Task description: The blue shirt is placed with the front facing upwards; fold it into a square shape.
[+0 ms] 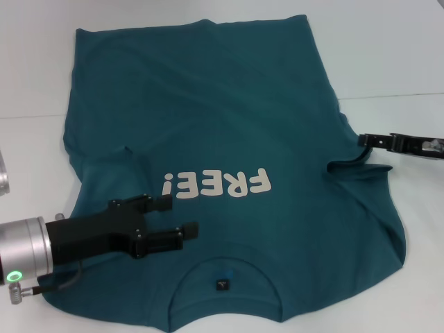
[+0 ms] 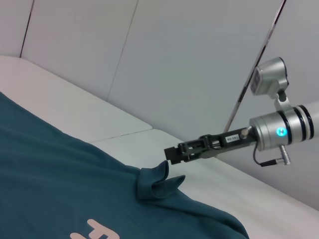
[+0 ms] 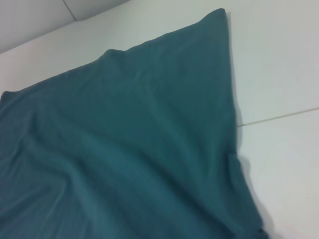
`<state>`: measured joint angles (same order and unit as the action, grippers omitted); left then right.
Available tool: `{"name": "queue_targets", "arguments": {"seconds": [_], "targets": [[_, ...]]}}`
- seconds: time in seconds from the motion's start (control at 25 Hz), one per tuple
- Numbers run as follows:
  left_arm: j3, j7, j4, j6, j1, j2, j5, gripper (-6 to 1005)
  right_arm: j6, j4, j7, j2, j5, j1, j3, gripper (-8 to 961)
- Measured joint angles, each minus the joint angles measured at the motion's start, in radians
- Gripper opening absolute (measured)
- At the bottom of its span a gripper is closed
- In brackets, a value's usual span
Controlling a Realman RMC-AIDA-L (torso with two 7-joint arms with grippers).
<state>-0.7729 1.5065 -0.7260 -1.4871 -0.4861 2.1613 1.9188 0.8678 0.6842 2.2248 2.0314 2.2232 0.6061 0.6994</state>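
Shirt: the dark teal-blue cotton T-shirt (image 1: 229, 146) lies flat on the white counter (image 1: 388, 62), cream "FREE!" letters up, collar on the robot's side.
Left hand: the black left hand (image 1: 182, 215) is above the shirt beside the collar, fingers apart, holding nothing.
Right hand: the black right hand (image 1: 362, 141) is at the right sleeve edge, open beside a raised fold of the shirt.

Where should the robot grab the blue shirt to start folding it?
Probably by its sleeves. The blue shirt lies flat, lettering up, so its middle offers nothing to pinch. The sleeve edge beside the right gripper is bunched into a raised fold, easy to take from the right side. The left gripper, jaws open, hangs over the chest; its sleeve is tucked, so come from the left edge.
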Motion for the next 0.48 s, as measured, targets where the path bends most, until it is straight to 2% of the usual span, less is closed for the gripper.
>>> {"name": "queue_targets", "arguments": {"seconds": [0.32, 0.48], "targets": [[0.000, 0.005, -0.001, -0.001, -0.005, 0.000, 0.000, 875, 0.067, 0.017, -0.043, -0.027, 0.003, -0.042, 0.001, 913], [0.000, 0.005, 0.000, 0.002, -0.008, 0.000, 0.000, 875, 0.128, 0.056, -0.060, -0.049, 0.006, -0.053, 0.004, 912]]}}
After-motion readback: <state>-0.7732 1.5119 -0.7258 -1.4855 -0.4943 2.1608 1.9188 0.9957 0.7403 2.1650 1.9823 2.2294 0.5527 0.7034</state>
